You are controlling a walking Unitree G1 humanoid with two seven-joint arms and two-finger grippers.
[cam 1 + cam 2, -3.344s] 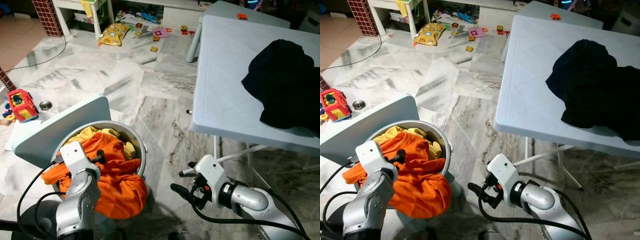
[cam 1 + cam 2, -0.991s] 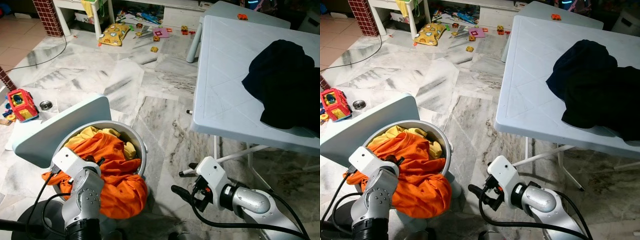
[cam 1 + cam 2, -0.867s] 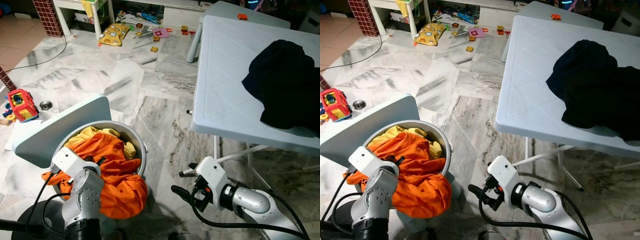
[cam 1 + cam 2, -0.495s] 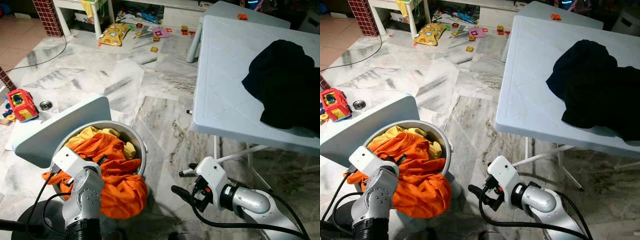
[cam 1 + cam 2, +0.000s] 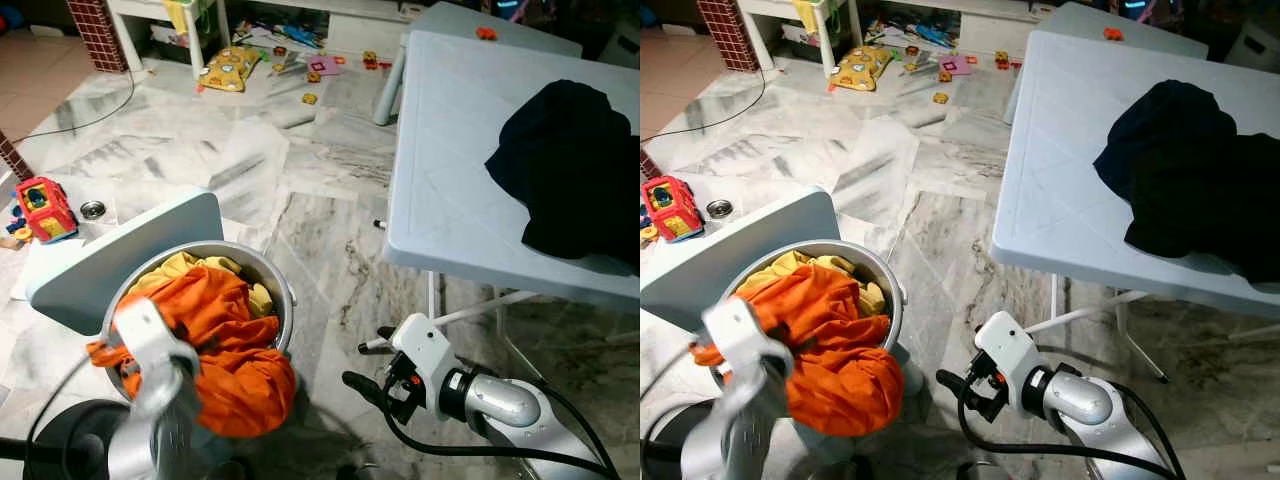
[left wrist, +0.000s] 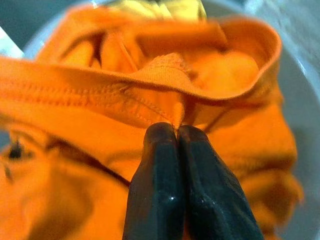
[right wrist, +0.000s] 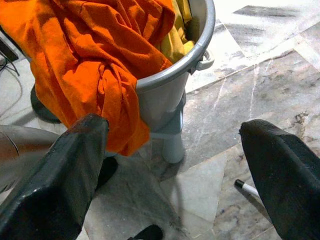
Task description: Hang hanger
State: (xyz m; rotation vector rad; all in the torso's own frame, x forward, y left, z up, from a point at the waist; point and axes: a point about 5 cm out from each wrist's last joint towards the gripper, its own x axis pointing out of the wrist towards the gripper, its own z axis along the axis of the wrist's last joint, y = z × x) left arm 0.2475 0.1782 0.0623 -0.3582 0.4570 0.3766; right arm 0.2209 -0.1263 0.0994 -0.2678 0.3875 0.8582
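Fabric is what is sitting at the centre here: an orange garment point(image 5: 228, 345) is spilling over the rim of a grey bucket point(image 5: 896, 300), with a yellow cloth point(image 5: 180, 267) lying under it at the far side. No hanger can be made out in these pictures. The left gripper point(image 6: 176, 134) is pressing its two black fingers together, pinching a seam fold of the orange garment at the bucket's near side; in the head views that arm is showing blurred. The right gripper point(image 5: 372, 370) is hovering high over the marble floor point(image 5: 250, 160) just beside the bucket, its fingers point(image 7: 65, 170) standing wide apart with nothing between them. The bucket is standing on a pale blue chair point(image 5: 110, 260), with the backrest at the bucket's far-left side. To the right, a dark garment point(image 5: 1195, 180) is lying heaped on a light blue table point(image 5: 1060, 150). Toys point(image 5: 40, 208) are lying scattered across the far floor.
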